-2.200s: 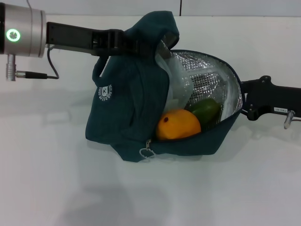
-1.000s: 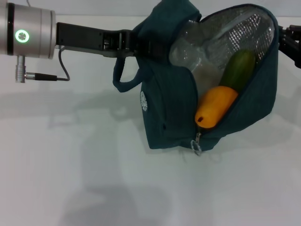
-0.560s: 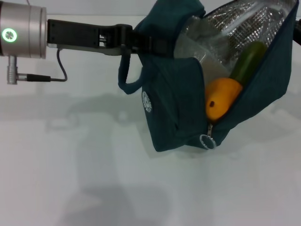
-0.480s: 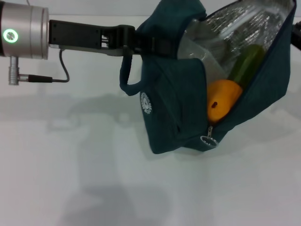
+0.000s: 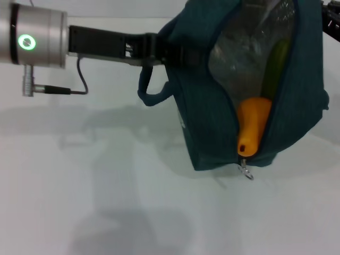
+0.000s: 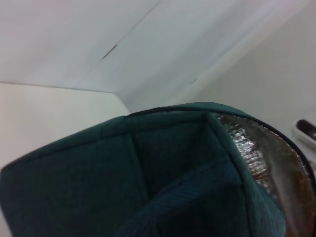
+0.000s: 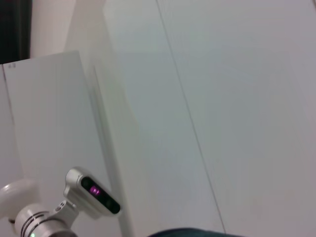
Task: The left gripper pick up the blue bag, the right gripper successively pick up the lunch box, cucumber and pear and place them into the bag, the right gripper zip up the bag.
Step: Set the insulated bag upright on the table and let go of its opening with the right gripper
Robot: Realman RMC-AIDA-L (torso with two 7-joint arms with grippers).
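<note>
The blue bag (image 5: 210, 122) hangs above the white table, its opening turned toward me. My left gripper (image 5: 162, 50) reaches in from the left and is shut on the bag's top edge by a loop handle (image 5: 151, 93). Inside, the orange pear (image 5: 252, 125) sits low, just above the metal zip pull (image 5: 245, 171). The green cucumber (image 5: 273, 69) stands on end above it, and the clear lunch box (image 5: 239, 48) rests against the foil lining. Only a dark bit of my right gripper (image 5: 331, 18) shows at the top right edge, beside the bag's rim. The left wrist view shows bag fabric (image 6: 148, 187) and foil lining (image 6: 269, 168).
The white table (image 5: 106, 202) spreads beneath the bag, with the arm's shadow on it. A cable (image 5: 58, 90) hangs off my left arm's silver wrist (image 5: 34, 34). The right wrist view shows a pale wall and a robot camera head (image 7: 94, 195).
The bag has been lifted off the table and swung right, now hanging more upright with a narrower opening. The pear has slid down toward the zip pull, and the cucumber stands steeper.
</note>
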